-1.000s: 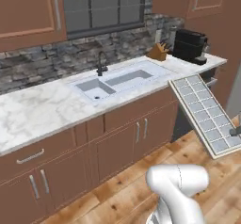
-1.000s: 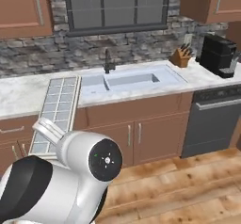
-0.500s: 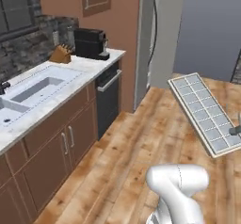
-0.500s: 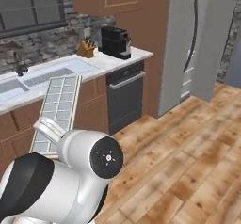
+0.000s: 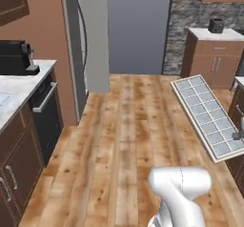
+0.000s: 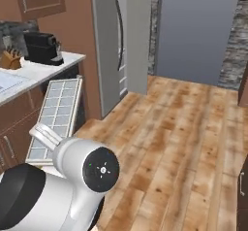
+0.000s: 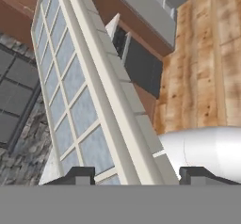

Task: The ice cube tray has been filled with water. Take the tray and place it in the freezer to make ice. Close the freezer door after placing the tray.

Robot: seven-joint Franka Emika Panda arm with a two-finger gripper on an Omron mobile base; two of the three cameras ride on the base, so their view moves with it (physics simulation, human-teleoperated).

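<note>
Wooden floor (image 5: 128, 126) open toward freezer (image 5: 93, 35); gripper (image 7: 139, 173) clamps ice cube tray (image 5: 207, 116).

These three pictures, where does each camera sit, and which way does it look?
Left base view: behind the arm on its left, facing the floor, the freezer and the tray.
Right base view: behind the arm on its right, facing the same freezer, the tray at its left.
Hand view: on the hand, looking along the tray between two dark fingertips.
All three share the tray; both base views share the freezer.
</note>
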